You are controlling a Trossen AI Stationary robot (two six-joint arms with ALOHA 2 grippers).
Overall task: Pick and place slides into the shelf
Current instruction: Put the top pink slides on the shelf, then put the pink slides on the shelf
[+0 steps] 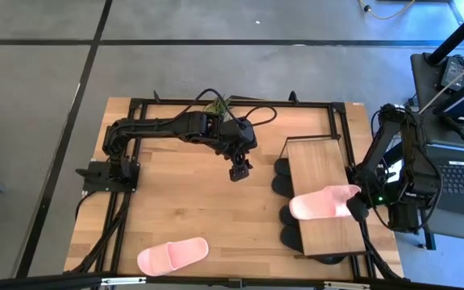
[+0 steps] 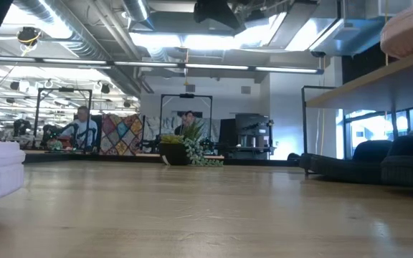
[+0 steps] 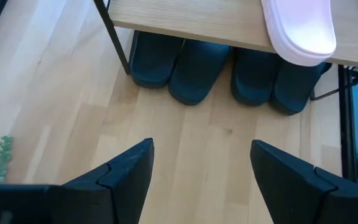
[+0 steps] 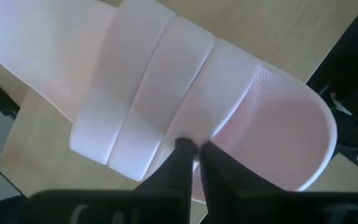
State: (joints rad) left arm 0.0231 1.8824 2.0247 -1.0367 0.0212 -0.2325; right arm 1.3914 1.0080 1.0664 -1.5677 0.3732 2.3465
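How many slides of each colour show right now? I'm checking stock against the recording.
Black slides: 4, in a row under the shelf.
Pink slides: 2, one on the shelf top, one on the table.
Total: 6 slides.

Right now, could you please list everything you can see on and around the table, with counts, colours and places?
black slides: four, black, side by side on the table under the shelf's top board.
pink slide on shelf: one, light pink, lying across the shelf top, near its middle.
pink slide on table: one, light pink, near the table's front edge, left of centre.
shelf: one, light wood top with dark frame, right side of the table.
table: one, light wood.
left claw: open, empty, hovering mid-table, facing the shelf.
right claw: pinched on the strap edge of the pink slide on shelf.
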